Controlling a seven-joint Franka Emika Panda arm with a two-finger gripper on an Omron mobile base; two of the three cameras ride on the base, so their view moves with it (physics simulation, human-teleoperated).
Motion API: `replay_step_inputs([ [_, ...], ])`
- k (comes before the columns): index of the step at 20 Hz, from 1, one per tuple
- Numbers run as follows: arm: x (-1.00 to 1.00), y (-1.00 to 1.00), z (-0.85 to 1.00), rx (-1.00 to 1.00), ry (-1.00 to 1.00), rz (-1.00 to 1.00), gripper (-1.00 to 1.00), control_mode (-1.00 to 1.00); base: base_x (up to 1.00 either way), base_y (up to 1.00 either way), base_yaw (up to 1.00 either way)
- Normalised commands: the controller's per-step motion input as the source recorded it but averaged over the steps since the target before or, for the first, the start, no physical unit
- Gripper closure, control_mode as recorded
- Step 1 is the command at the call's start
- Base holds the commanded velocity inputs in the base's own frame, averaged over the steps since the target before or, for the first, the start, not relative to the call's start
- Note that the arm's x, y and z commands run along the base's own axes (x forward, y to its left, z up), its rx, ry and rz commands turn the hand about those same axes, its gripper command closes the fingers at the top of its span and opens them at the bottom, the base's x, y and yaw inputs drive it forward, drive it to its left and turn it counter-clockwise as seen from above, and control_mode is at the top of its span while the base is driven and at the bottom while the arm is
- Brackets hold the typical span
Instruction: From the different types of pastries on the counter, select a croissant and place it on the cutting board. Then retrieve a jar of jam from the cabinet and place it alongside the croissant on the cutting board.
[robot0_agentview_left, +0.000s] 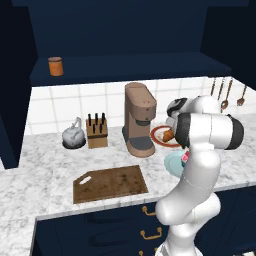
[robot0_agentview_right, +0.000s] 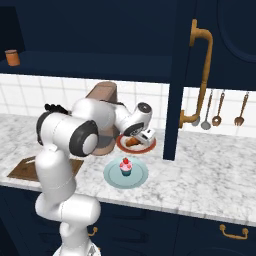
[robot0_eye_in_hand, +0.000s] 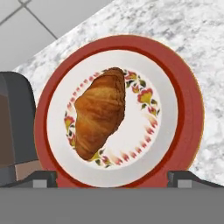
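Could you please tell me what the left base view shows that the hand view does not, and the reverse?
The left base view alone shows the cutting board, the jar of jam on the cabinet shelf, the kettle and the knife block. The hand view alone shows the plate's floral pattern and the open jaws. Both show the croissant on its red-rimmed plate.

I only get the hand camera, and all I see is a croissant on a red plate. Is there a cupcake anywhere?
Observer: Yes, a pink cupcake with a cherry sits on a light blue plate, nearer the counter's front edge than the red plate.
Operator: Where's the wooden board?
Observer: The cutting board lies bare, on the far side of the coffee machine from the croissant.
Operator: And the jam?
Observer: The jar of jam stands on the cabinet shelf, above the kettle.
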Motion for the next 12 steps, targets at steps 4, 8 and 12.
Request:
replay_step_inputs([
  [4, 0.5, -0.1, -0.18, 0.0, 0.0, 0.0, -1.0, -1.0, 0.0, 0.0, 0.0],
  [8, 0.54, 0.0, -0.04, 0.0, 0.0, 0.0, -1.0, -1.0, 0.0, 0.0, 0.0],
  [12, 0.31, 0.0, -0.22, 0.01, 0.0, 0.0, -1.0, -1.0, 0.0, 0.0, 0.0],
])
